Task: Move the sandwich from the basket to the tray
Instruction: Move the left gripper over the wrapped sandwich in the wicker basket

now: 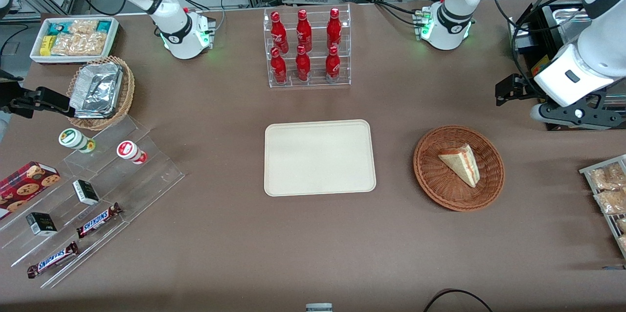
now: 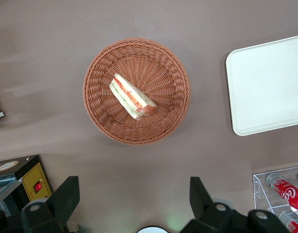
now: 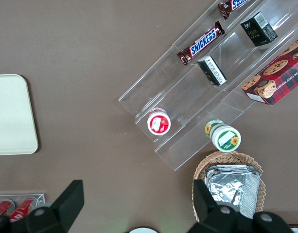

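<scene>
The sandwich [image 1: 462, 163] [image 2: 131, 97], a pale wedge with red, orange and green filling, lies in the round reddish-brown basket [image 1: 430, 180] [image 2: 97, 111]. The cream tray [image 1: 318, 158] [image 2: 270, 87] lies flat at the table's middle, beside the basket, with nothing on it. My gripper [image 1: 508, 89] [image 2: 133, 187] hangs high above the table, farther from the front camera than the basket and toward the working arm's end. It is open wide, and nothing is between its black fingers [image 2: 66, 194].
A clear rack of red bottles [image 1: 307, 48] [image 2: 285, 187] stands farther back than the tray. A rack of snack packets [image 1: 609, 189] and black equipment [image 1: 552, 23] sit at the working arm's end. A stepped acrylic shelf [image 1: 93, 194] and a foil-filled tan basket [image 1: 100, 92] lie toward the parked arm's end.
</scene>
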